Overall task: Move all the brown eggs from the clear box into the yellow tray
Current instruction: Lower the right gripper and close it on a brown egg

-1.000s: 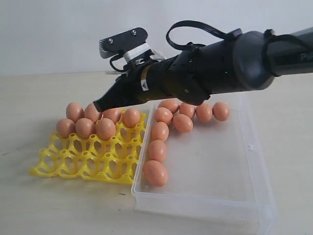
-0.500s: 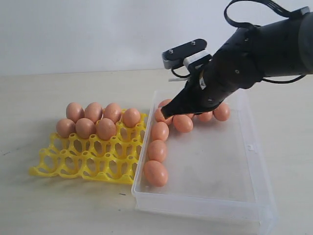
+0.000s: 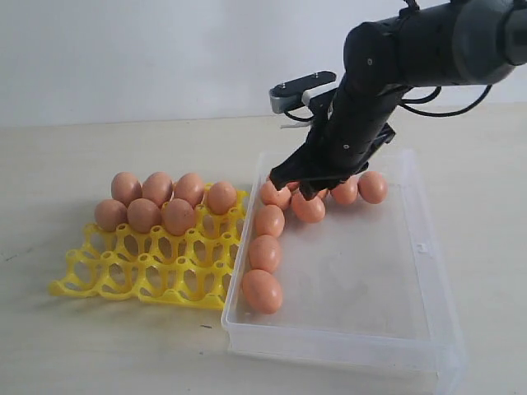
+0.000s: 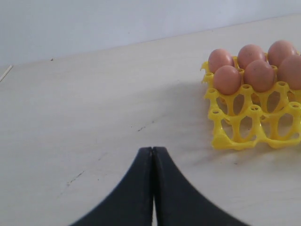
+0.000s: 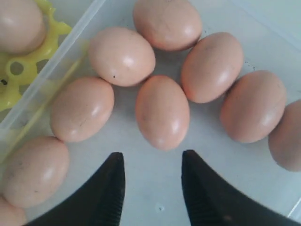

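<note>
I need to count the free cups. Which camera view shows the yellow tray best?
The exterior view: the whole yellow tray shows there, with seven brown eggs in its far cups. The left wrist view shows only part of it with some eggs. The right wrist view shows only a small piece of its lattice.

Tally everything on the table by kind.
Eggs: 16
Tray: 1
Box: 1
Total: 18
</note>
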You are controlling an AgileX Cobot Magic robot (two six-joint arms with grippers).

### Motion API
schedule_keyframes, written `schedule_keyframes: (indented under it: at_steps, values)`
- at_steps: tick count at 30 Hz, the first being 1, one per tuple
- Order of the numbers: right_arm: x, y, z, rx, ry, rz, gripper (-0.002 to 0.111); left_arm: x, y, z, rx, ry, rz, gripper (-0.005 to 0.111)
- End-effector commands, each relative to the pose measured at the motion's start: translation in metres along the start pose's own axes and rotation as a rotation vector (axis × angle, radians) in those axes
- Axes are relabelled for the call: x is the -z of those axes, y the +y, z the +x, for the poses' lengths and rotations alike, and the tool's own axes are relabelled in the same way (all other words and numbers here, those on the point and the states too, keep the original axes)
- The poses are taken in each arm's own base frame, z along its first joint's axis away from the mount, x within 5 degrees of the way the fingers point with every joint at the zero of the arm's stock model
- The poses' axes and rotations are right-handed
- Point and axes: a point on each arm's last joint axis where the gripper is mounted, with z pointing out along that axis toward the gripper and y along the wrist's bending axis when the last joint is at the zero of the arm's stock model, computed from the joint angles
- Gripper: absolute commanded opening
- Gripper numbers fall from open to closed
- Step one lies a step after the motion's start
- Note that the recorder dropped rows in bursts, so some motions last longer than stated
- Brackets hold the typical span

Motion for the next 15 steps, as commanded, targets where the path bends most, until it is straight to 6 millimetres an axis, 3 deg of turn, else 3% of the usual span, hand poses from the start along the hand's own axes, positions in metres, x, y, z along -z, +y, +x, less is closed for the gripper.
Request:
schedule_keyframes:
  at_steps: [1,9,15]
  values:
    - [-0.014,-0.002,-0.012,0.016,0.077,-0.002,0.043,0.001,0.0,-0.002,0.004,-0.016,0.004,0.0]
    - [-0.04,-0.003,-0.023,0.031,0.109,0.011,0.044,0.001,0.0,-0.002,0.004,-0.016,0.004,0.0]
    - [-0.046,-0.004,-0.032,0.056,0.08,0.023,0.044,0.001,0.0,-0.002,0.004,-0.016,0.004,0.0]
